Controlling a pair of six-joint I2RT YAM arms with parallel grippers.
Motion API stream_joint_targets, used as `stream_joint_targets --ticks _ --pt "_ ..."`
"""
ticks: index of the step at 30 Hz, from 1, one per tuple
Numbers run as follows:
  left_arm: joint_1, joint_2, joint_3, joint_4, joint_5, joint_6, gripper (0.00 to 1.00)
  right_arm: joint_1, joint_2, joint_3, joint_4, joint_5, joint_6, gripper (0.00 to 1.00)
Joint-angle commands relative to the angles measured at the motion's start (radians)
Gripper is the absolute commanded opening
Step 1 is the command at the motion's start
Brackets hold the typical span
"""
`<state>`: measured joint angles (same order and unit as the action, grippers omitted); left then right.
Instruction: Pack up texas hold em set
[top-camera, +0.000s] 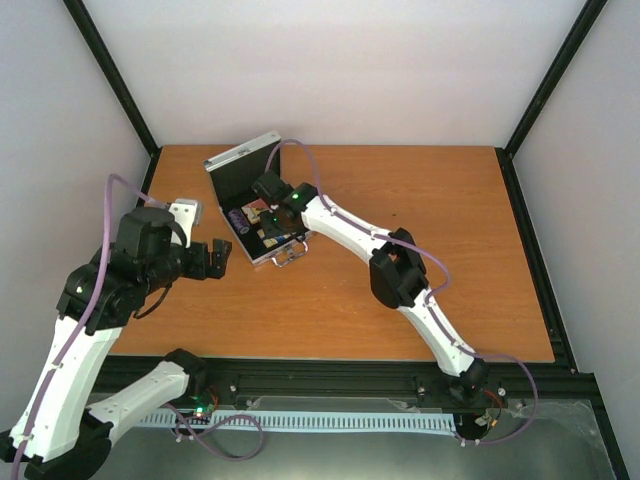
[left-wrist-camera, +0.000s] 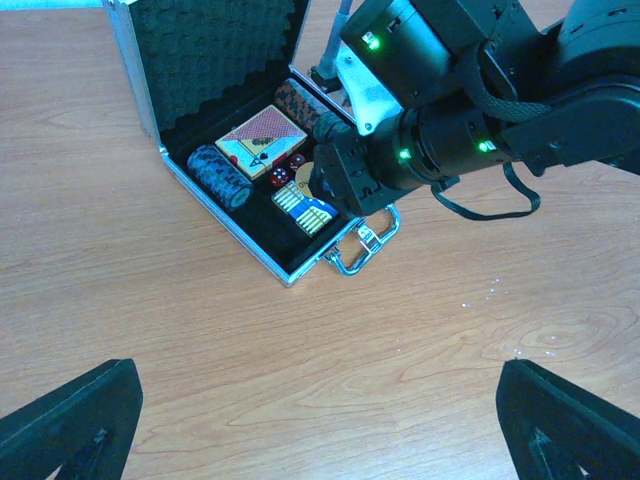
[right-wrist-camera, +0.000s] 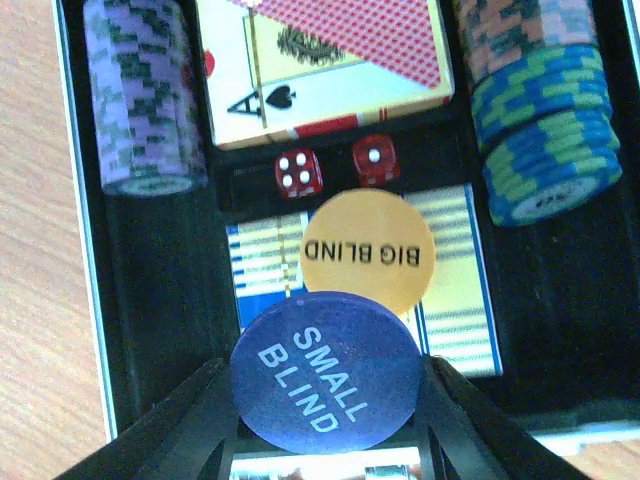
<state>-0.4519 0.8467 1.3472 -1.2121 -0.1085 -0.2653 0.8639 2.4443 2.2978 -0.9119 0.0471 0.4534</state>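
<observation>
Case (left-wrist-camera: 215, 55) sits open on the desk (top-camera: 400, 290), at about eleven o'clock from my bases, lid up. Inside, seen from my right wrist: purple chip stack (right-wrist-camera: 140, 100) at ten o'clock, red-backed card deck (right-wrist-camera: 330, 70) at twelve, orange and blue-green chip stack (right-wrist-camera: 545, 120) at two, two red dice (right-wrist-camera: 298, 172) at centre, an orange BIG BLIND button (right-wrist-camera: 368, 250) lying on a striped deck (right-wrist-camera: 455, 290). My right claw (right-wrist-camera: 327, 405) grips the blue SMALL BLIND button (right-wrist-camera: 325, 380) over the six o'clock edge. My left claw (top-camera: 224, 254) hangs spread wide above the desk at the case's seven o'clock.
</observation>
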Motion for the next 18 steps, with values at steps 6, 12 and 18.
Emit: stream_joint_targets --ticks 6,12,18 --pt "-0.001 -0.004 0.029 -0.018 -0.005 -0.005 1.0 -0.015 0.107 0.089 0.117 -0.07 0.014 0.56" --pt "-0.001 0.001 0.027 -0.014 -0.006 -0.008 1.0 -0.023 0.099 0.089 0.119 -0.059 0.014 0.8" --pt "-0.001 0.015 0.039 0.003 -0.012 -0.014 1.0 -0.025 0.047 0.065 0.091 -0.061 -0.009 0.9"
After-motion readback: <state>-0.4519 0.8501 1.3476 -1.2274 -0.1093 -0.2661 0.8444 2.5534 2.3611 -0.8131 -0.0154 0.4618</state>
